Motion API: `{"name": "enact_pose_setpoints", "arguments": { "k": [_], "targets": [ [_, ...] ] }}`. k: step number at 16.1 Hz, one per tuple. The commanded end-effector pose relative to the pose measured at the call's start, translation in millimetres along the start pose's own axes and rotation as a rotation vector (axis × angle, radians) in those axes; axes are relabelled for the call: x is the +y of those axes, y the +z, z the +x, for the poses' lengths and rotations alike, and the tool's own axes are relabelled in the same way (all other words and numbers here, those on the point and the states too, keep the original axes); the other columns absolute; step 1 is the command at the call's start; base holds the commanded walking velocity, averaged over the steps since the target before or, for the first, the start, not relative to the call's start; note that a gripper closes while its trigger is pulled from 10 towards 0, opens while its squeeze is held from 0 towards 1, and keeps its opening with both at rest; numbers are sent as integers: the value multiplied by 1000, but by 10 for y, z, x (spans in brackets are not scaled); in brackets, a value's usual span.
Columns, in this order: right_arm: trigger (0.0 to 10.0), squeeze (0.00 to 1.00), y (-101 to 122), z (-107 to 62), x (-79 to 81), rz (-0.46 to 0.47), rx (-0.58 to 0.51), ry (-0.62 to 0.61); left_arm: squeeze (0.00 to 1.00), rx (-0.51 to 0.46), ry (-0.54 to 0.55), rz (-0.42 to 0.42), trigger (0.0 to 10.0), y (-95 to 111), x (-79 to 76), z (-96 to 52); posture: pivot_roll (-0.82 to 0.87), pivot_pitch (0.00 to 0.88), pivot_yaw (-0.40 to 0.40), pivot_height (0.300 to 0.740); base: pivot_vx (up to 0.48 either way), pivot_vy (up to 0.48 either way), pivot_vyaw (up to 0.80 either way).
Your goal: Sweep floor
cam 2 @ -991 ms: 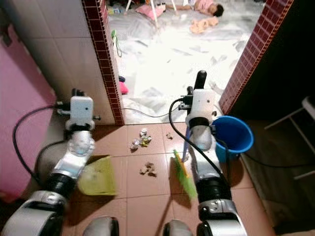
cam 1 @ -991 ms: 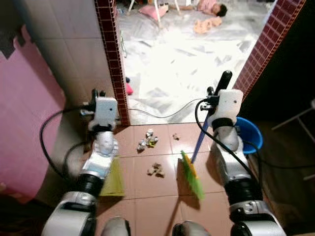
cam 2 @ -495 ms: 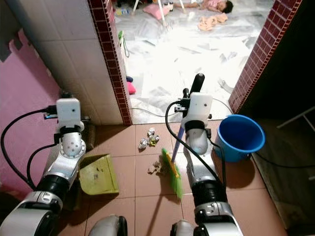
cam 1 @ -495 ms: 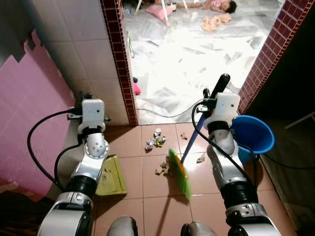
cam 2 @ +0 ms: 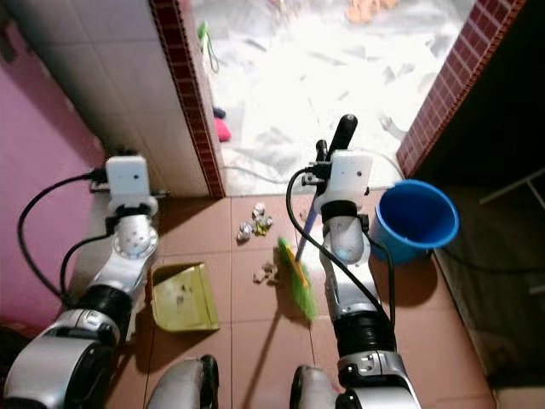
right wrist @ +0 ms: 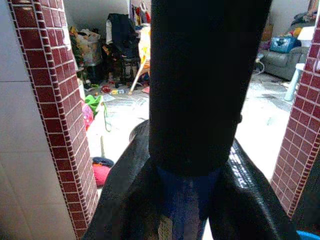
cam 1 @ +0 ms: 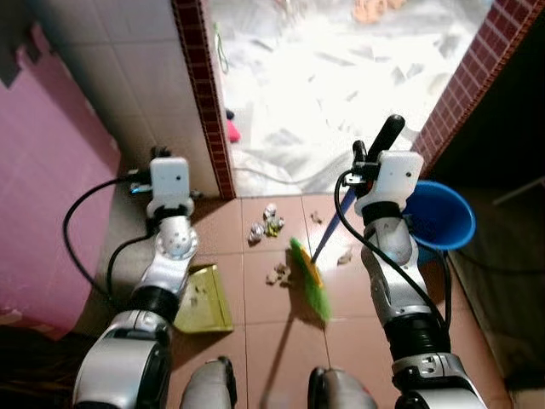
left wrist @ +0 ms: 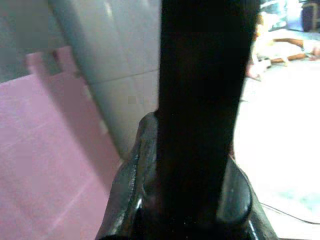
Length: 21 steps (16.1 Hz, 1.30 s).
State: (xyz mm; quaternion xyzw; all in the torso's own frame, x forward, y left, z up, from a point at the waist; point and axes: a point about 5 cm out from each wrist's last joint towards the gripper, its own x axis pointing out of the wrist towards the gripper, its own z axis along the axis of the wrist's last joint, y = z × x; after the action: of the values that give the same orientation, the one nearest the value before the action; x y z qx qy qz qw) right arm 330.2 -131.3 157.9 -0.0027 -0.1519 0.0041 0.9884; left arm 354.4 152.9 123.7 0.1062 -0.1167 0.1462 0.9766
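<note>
Honestly can't see much of either gripper's fingertips here. In the right wrist view the broom's black grip (right wrist: 205, 85) blocks almost everything, with the right gripper (right wrist: 192, 200) clamped snugly around it where the black meets the blue shaft. The left gripper (left wrist: 197, 200) looks the same deal, closed around a dark handle (left wrist: 200, 95); from the head camera that arm runs down to the dustpan (cam 2: 182, 296), but the handle itself is tucked behind the arm there.

The broom (cam 1: 309, 278) has a blue stick slanting down and in from the right gripper to a green brush head with a yellow-orange top edge, resting on the brown tiles. Small scraps of litter (cam 1: 276, 273) sit right against the bristles, on the side toward the left gripper, and another clump (cam 1: 266, 225) lies farther out near the doorway. The dustpan is yellow-green, flat on the floor below the left gripper, with a few specks in it. A blue bucket (cam 2: 417, 218) sits just outside the right arm, partly covered by it.
</note>
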Motion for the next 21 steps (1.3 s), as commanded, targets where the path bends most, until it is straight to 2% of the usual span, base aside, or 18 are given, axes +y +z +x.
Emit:
{"name": "enact_pose_setpoints", "arguments": {
  "k": [1, 5, 6, 9, 13, 14, 17, 19, 21],
  "targets": [
    [10000, 0, 15, -31, 10, 1, 2, 6, 0, -17, -7, -28, 10000, 44, -58, 10, -79, 286, 52, 740, 0, 0, 0],
    [10000, 0, 34, -98, 72, 12, 18, 28, 0, 30, -62, -155, 10000, 118, -353, -27, -105, 329, 48, 740, 0, 0, 0],
    [10000, 0, 28, -96, 57, 12, 26, 25, 0, 49, -87, -212, 10000, 185, -508, -46, -105, 336, 47, 740, 0, 0, 0],
    [10000, 0, 30, -127, 36, 15, 42, 18, 0, 43, -130, -266, 10000, 295, -692, -79, -109, 344, 46, 740, 0, 0, 0],
    [10000, 0, -22, -170, 33, 46, 87, 6, 0, 64, -141, -298, 10000, 305, -767, -117, -110, 340, 47, 740, 0, 0, 0],
    [10000, 0, -16, -161, 21, 39, 91, 9, 0, 109, -106, -364, 10000, 299, -779, -115, -111, 334, 48, 740, 0, 0, 0],
    [10000, 0, -34, -131, -14, 19, 99, 6, 0, 108, -95, -406, 10000, 377, -787, -52, -104, 319, 47, 740, 0, 0, 0],
    [10000, 0, -29, -106, -33, -17, 99, 1, 0, 89, -120, -412, 10000, 461, -810, 4, -100, 303, 52, 740, 0, 0, 0],
    [10000, 0, -23, -82, -91, -101, 94, -28, 0, 80, -151, -422, 10000, 508, -847, 16, -97, 290, 54, 740, 0, 0, 0]
  ]
}}
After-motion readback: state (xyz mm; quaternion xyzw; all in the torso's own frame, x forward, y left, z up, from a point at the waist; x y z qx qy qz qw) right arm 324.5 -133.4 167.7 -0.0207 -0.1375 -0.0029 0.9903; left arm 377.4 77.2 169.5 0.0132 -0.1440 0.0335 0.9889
